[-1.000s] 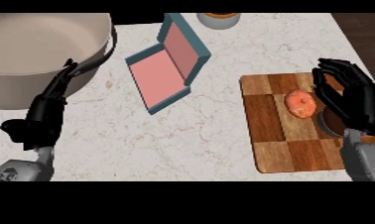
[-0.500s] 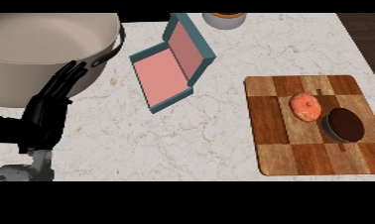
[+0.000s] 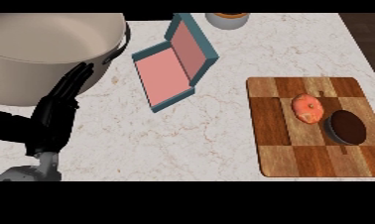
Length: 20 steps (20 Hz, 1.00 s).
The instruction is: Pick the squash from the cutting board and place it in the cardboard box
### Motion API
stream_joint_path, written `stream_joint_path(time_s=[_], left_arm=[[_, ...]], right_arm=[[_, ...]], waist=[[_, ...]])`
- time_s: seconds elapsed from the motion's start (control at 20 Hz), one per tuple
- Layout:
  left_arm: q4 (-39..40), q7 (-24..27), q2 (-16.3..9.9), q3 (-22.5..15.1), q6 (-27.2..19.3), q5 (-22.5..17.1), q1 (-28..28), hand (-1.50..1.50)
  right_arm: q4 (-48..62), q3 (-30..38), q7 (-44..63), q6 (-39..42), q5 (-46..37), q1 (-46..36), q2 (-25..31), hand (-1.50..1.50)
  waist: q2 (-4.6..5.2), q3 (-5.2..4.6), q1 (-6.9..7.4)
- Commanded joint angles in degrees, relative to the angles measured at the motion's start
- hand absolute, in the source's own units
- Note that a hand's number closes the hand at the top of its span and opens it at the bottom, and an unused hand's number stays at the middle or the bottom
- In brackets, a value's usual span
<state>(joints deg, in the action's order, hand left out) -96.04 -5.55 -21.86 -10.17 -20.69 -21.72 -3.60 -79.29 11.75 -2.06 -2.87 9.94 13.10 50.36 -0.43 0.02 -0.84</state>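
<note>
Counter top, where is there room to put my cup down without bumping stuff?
The widest bare marble lies between the open box and the cutting board, running down to the near edge. Another free patch sits right of the box, above the board. The left is crowded: the big pot with the left hand beside it.

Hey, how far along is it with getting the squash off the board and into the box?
Nothing looks done yet: the squash lies on the cutting board, beside a dark round object. Nothing is in hand; the left hand is open beside the pot, and the right hand is out of view. Picking up and placing into the open box remain.
</note>
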Motion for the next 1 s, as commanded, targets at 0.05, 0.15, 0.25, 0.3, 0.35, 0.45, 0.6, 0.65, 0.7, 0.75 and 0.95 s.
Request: stream_joint_path(time_s=[0.05,0.15,0.25,0.3,0.35,0.45,0.6,0.65,0.7,0.75,0.95], left_arm=[[1.6,-1.3,-0.3,1.4,1.4,-0.5,-1.4,0.0],[1.7,-1.6,1.5,0.2,-0.5,1.4,-1.3,0.0],[-0.4,-3.1,1.0,1.3,1.1,0.3,-1.4,0.0],[-2.3,-5.3,-1.2,2.9,2.5,-0.8,-1.7,0.0],[5.6,-0.6,1.0,3.6,4.1,0.2,-4.4,0.0],[2.6,-2.1,0.3,4.9,4.9,-0.9,-3.4,0.0],[-1.0,-4.2,3.9,1.2,1.4,3.6,-0.7,0.0],[4.7,-1.3,4.3,3.2,4.4,2.3,-2.4,0.0],[0.6,-3.6,1.2,5.5,5.0,1.1,-1.7,0.0],[4.0,-3.4,4.3,3.0,2.4,3.7,-5.5,0.0],[4.9,-1.5,5.3,3.7,4.8,4.5,-3.2,0.0]], right_arm=[[-12.0,-2.4,16.0,6.0,2.9,0.5,4.0,-1.5],[-15.9,-0.5,19.4,7.9,5.3,1.7,4.3,-1.5],[-19.5,1.2,24.2,7.7,7.5,-0.8,3.4,-1.5],[-16.8,2.3,24.2,10.2,8.7,-2.9,4.2,-1.5],[-16.3,2.2,22.7,10.4,7.5,-3.4,2.8,-1.5],[-20.9,-0.3,27.7,6.7,5.8,-5.9,0.0,-1.5],[-17.8,-2.9,29.0,7.4,1.2,-9.7,-3.6,-1.5],[-17.5,-3.2,29.4,7.2,-0.4,-10.0,-4.2,-1.5],[-21.9,-2.8,34.9,7.0,0.4,-9.1,-2.4,-1.5],[-22.0,-4.8,35.9,5.4,-1.6,-10.0,-4.2,-1.5],[-20.3,-5.7,37.6,5.8,-5.1,-11.9,-7.9,-1.5]], waist=[[0.33,-0.19,0.22],[0.3,-0.12,0.06],[0.31,-0.1,0.38],[0.35,-0.06,0.7],[0.46,-0.07,0.42],[0.43,-0.06,0.68],[0.45,-0.03,1.02],[0.49,-0.04,0.86],[0.41,-0.06,0.84],[0.49,-0.05,0.65],[0.47,-0.04,0.74]])
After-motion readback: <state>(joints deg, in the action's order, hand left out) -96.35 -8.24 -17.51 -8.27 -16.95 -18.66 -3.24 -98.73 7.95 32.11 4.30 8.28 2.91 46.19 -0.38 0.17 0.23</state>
